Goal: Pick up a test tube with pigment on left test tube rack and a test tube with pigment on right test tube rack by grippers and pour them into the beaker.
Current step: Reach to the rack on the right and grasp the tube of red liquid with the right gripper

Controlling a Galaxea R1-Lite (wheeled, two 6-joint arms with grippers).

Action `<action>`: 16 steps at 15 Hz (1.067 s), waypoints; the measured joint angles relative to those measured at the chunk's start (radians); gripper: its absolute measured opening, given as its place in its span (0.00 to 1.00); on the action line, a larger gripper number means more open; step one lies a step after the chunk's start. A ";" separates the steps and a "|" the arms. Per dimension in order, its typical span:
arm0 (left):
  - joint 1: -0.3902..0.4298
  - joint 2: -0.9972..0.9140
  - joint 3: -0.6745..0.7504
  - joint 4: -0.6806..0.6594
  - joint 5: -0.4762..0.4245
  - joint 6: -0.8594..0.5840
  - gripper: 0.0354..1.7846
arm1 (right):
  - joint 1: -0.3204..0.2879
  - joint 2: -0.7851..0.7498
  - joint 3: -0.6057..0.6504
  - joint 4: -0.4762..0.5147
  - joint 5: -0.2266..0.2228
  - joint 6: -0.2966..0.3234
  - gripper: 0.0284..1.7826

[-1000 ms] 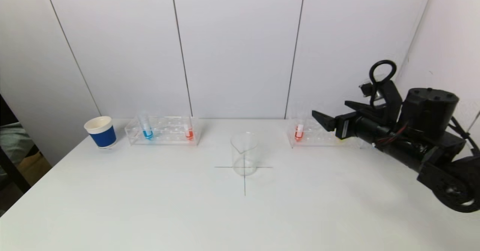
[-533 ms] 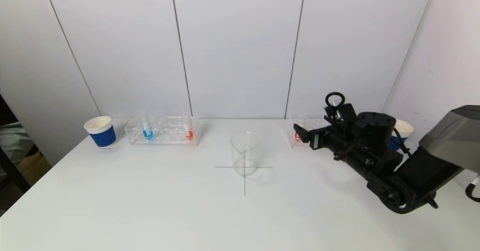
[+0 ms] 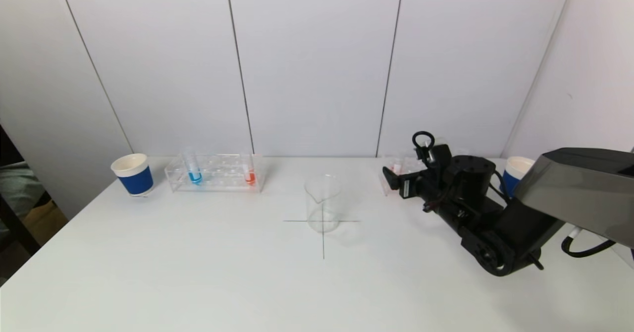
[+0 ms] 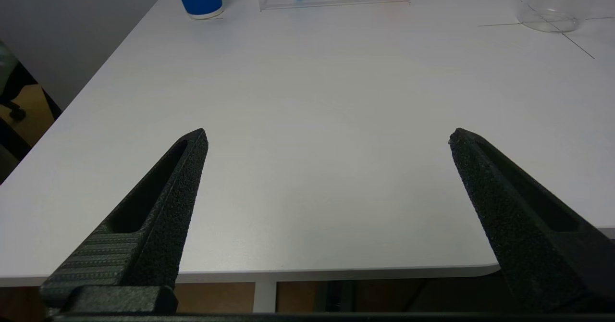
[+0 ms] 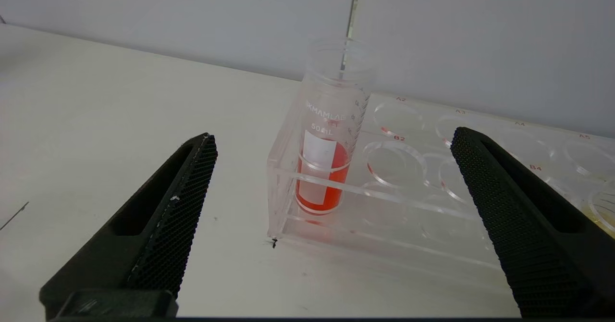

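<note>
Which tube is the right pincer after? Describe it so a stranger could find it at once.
Start at the clear beaker on the table's cross mark and look toward the robot's right, to the clear right rack. The red tube stands upright in its end hole nearest the beaker, ahead of the open right pincer; it alone there holds red liquid.

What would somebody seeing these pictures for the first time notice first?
Probably the black right gripper, open and reaching from the table's right side toward the clear plastic tube of red pigment, which stands upright in a corner hole of the clear right test tube rack. Next, the empty clear glass beaker sits mid-table on a drawn cross. The blue paper cup stands at far left.
</note>
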 joint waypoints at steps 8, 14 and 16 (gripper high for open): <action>0.000 0.000 0.000 0.000 0.000 0.000 0.99 | -0.018 0.045 -0.104 0.070 -0.035 0.019 0.99; 0.000 0.000 0.000 0.000 0.000 0.000 0.99 | -0.024 0.052 -0.157 0.116 -0.037 0.038 0.99; 0.000 0.000 0.000 0.000 0.000 0.001 0.99 | -0.023 0.058 -0.167 0.119 -0.037 0.054 0.99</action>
